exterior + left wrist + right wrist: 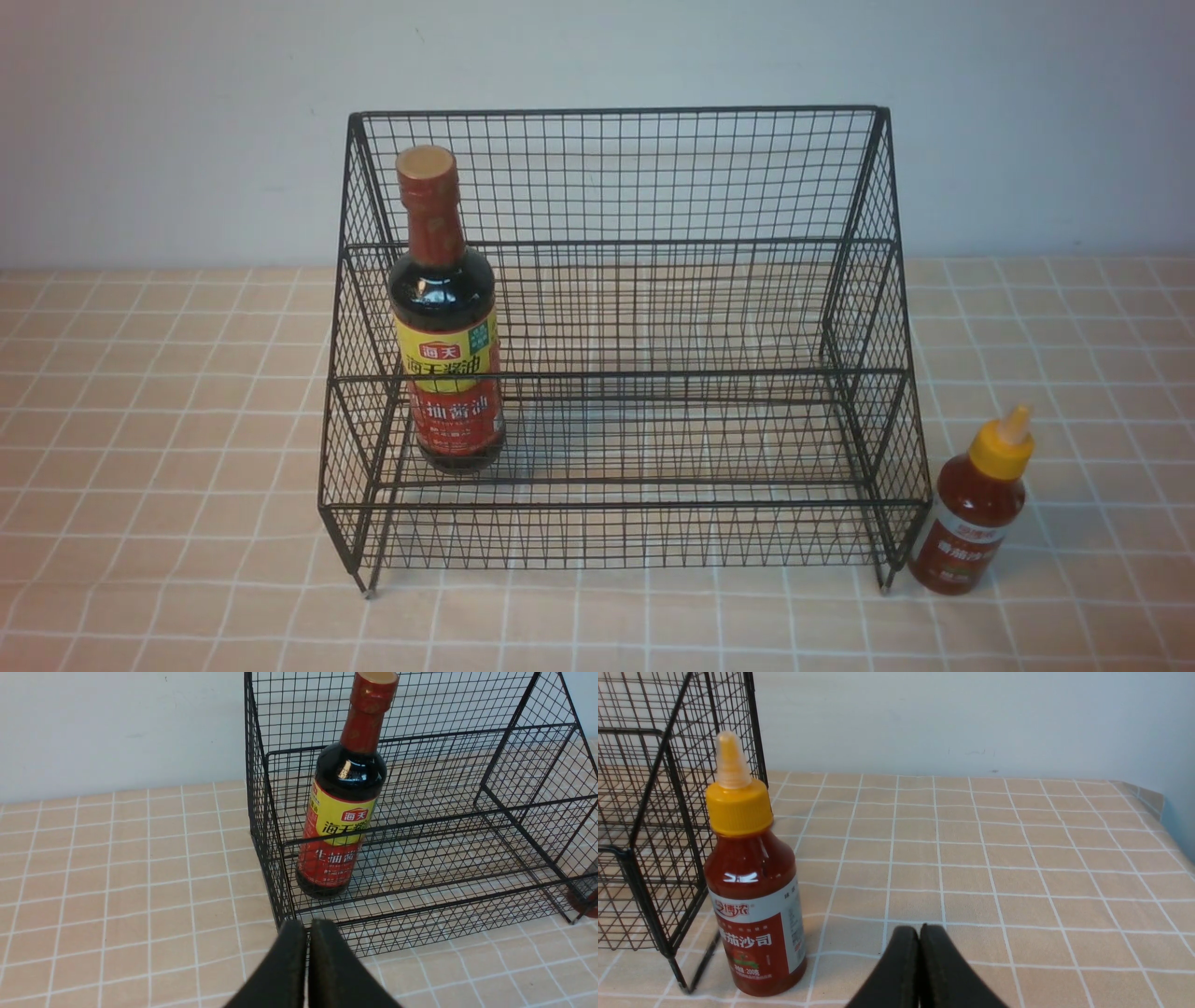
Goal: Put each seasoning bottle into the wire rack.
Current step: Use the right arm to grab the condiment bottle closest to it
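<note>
The black wire rack (653, 308) stands mid-table. The tall dark soy-sauce bottle (444, 317) stands upright inside it at its left end, on a lower tier; it also shows in the left wrist view (343, 798). The short red-sauce squeeze bottle (976, 504) with yellow nozzle cap stands upright on the table just outside the rack's right front foot; it also shows in the right wrist view (754, 891). My left gripper (307, 926) is shut and empty, in front of the rack's left front corner. My right gripper (919, 931) is shut and empty, to the right of the squeeze bottle. Neither gripper shows in the front view.
The table has a tan tiled cloth (159, 448). A pale wall (187, 121) rises close behind the rack. The table's right edge (1153, 798) shows in the right wrist view. The rack's side wall (649, 826) stands right beside the squeeze bottle.
</note>
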Controlling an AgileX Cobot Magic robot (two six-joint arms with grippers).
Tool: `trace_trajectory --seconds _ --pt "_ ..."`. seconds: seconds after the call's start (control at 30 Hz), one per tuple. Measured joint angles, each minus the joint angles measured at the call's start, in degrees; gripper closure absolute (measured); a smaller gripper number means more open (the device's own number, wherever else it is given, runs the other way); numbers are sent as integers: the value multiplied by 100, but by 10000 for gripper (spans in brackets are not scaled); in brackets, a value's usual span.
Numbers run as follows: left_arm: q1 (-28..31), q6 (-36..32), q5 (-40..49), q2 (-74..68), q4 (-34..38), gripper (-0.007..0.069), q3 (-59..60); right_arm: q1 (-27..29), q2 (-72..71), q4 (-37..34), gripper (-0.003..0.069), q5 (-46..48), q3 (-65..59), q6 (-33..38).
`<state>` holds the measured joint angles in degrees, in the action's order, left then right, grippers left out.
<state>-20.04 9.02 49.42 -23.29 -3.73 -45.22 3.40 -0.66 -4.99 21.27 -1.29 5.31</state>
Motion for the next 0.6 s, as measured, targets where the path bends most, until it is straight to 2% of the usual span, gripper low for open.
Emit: trace_trajectory --seconds 0.1,0.27,0.37,0.47,0.6 --pt "0 -30 -116 33 0 631 103 0 0 0 673 0 0 0" --pt "226 -485 -944 642 136 631 1041 0 0 0 673 0 0 0" --pt "519 -802 -1407 1085 315 631 1721 0 0 0 673 0 0 0" --pt "1106 -1300 -2014 1867 601 631 2949 0 0 0 673 0 0 0" --pt "1501 -1584 -2497 2366 782 631 4058 0 0 0 673 0 0 0"
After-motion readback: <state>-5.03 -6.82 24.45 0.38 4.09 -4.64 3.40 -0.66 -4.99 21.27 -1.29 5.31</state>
